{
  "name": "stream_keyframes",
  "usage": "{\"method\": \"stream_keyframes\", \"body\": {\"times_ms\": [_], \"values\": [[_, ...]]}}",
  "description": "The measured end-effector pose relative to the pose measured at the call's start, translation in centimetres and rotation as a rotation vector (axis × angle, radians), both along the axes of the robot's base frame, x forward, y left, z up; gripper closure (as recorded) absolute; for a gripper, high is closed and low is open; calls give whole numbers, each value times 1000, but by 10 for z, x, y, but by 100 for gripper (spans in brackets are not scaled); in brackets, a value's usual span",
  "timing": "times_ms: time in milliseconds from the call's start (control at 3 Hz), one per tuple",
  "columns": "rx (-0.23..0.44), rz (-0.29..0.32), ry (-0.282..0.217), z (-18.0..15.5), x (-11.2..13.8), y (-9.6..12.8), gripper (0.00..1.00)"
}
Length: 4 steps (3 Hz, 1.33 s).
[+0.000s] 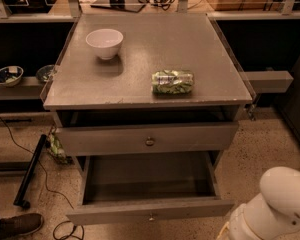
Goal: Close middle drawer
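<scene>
The middle drawer [149, 215] is pulled far out of the grey cabinet. It is a deep, empty box with a low front strip and a small brass knob [151, 216] at its centre. Above it is the drawer with the taller front panel [148, 138], with a dark gap between it and the top. Only my white arm [276, 209] shows, at the bottom right, just right of the open drawer's front corner. The gripper itself is below the frame's bottom edge.
On the cabinet top [140, 79] stand a white bowl [104, 42] and a green snack bag [173, 81]. Side shelves hold small bowls [7, 75] at left. A black bar [31, 170], cables and a shoe [12, 225] lie on the speckled floor at left.
</scene>
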<state>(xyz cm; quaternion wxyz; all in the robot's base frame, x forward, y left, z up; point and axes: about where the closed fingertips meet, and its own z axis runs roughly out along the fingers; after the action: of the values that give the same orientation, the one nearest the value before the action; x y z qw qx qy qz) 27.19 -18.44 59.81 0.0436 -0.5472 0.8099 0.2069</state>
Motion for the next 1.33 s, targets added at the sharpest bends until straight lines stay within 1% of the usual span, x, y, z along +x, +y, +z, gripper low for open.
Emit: {"method": "stream_keyframes", "body": {"times_ms": [333, 667, 1000, 1333], "values": [[59, -1, 24, -52, 24, 28, 100], [60, -1, 25, -53, 24, 29, 100], [85, -15, 58, -68, 14, 27, 100], [102, -52, 92, -110, 10, 22, 100]]}}
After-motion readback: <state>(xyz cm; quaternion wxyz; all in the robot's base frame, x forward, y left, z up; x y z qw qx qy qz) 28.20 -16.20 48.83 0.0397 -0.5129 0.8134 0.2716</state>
